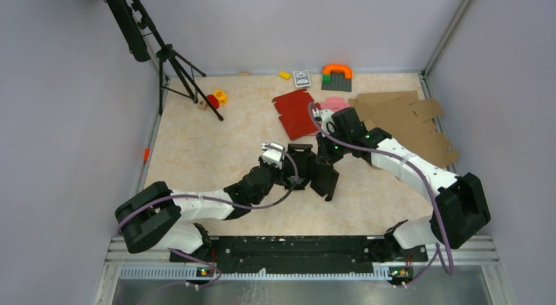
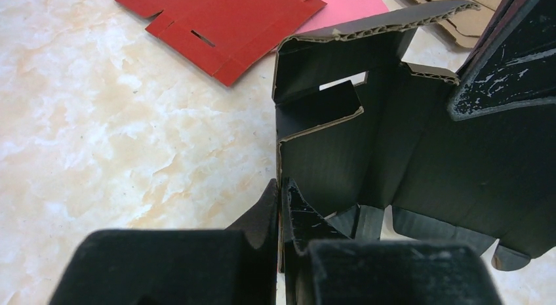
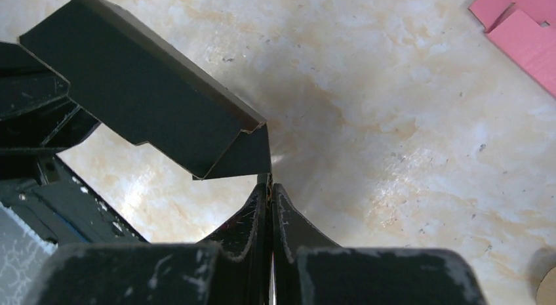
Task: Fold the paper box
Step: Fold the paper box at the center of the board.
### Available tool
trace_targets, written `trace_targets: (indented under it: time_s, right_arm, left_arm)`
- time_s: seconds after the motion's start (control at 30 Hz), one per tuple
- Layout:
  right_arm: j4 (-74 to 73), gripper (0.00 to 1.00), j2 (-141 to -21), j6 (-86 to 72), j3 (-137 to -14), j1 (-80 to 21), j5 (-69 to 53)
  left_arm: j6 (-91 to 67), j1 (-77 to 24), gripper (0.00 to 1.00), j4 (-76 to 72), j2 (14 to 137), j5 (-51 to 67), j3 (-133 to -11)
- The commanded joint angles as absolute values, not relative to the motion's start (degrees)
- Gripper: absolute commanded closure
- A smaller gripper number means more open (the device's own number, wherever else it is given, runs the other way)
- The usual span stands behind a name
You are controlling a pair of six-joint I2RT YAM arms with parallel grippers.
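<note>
Beige marble tabletop (image 1: 197, 147), grey walls (image 1: 295, 23) | left end effector (image 2: 282, 187), right end effector (image 3: 271, 187) pinch paper box (image 2: 341, 154)

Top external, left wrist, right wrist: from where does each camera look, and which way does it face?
Top external: above and behind the arms, looking down at the table; both show whole.
Left wrist: on the left arm, facing the paper box; left fingers shut on it.
Right wrist: low over the table, right fingers shut on a box flap.
All share the box.
</note>
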State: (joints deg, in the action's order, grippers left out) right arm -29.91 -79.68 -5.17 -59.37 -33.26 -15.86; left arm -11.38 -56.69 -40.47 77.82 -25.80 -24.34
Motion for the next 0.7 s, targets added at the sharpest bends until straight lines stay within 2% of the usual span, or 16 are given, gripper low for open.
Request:
trace_targets:
  time_s: [0.0,0.13,0.27,0.43,0.67]
  right_arm:
    - [-24.8,1.0,-77.2,-11.2,-60.2,-35.9,-11.4]
    - [-22.4,1.0,-77.0,-17.5,-59.3,-38.7,-4.5]
    - [-17.7,1.0,-76.1,-21.8,-57.1,-42.9,1.4]
    - [-17.1,1.0,-75.9,-22.2,-56.3,-47.7,7.9]
    - [-17.2,1.0,-77.1,-22.6,-55.3,-51.4,13.5]
  left_arm:
    - [-15.7,-57.0,1.0,-38.2,77.6,-25.3,-26.7]
    - [-20.9,-57.0,1.0,-35.4,78.1,-30.3,-28.4]
    - [-25.8,-57.0,1.0,-38.5,78.5,-33.3,-27.6]
    - [-28.5,-57.2,1.0,-40.9,80.0,-34.3,-26.8]
    - [-38.7,-57.2,1.0,-31.0,79.7,-40.0,-28.1]
